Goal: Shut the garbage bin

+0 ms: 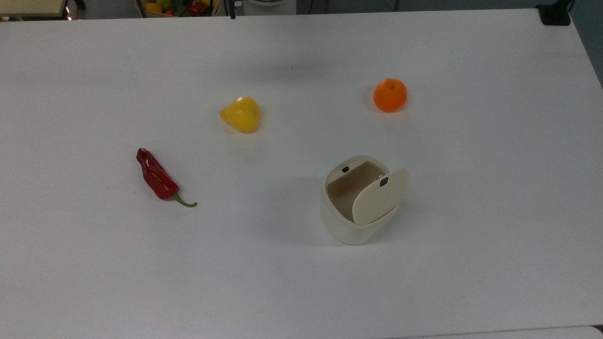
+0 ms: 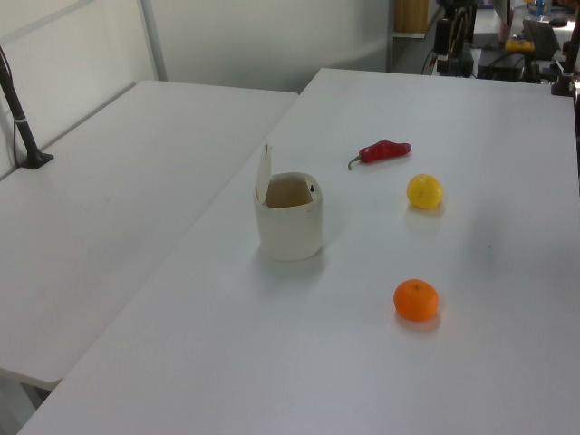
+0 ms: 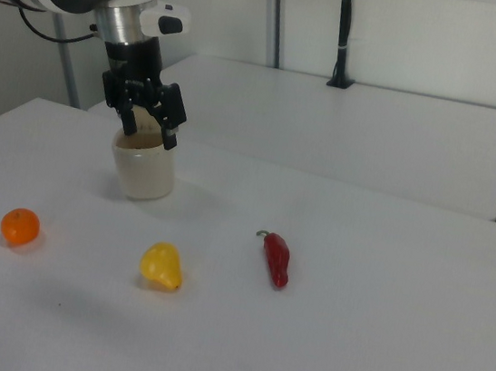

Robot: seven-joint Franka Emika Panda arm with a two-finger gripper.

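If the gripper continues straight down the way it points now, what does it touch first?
Probably the bare table top: in the right view the gripper only seems to point down at the garbage bin's open top, near the raised lid. Depth is unclear.

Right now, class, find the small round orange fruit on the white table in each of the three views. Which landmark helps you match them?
Top view: the orange fruit lies upper right of centre.
Left view: lower right of centre.
Right view: far left, low.
Shared landmark: the cream plastic garbage bin with its lid up, alongside a yellow pear-shaped fruit.
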